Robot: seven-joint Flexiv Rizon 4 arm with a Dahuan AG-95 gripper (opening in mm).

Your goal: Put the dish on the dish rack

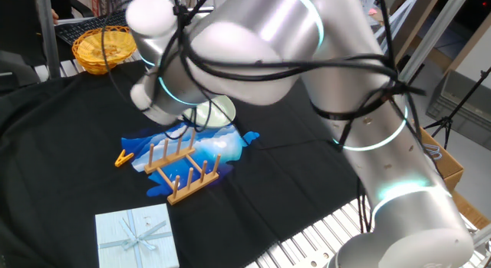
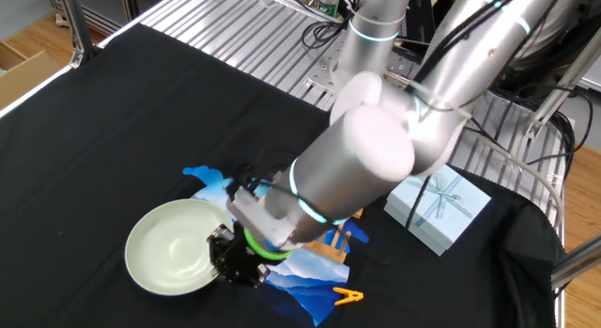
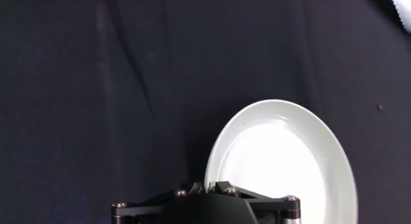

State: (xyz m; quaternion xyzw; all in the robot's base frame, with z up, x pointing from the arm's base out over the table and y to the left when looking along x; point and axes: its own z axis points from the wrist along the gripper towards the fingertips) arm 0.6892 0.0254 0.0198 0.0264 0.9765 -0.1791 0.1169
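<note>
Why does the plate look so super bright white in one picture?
In the hand view the dish is washed out by glare, its middle almost pure white against the dark cloth. In the other fixed view it shows its true pale green with soft shine. In one fixed view the arm, close and blurry, hides part of it.

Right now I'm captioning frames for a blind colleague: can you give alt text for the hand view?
A round, pale green-white dish lies on a black cloth, filling the lower right of the picture. The dark body of the claw juts up from the bottom edge at the dish's near rim; its fingertips are out of sight.
</note>
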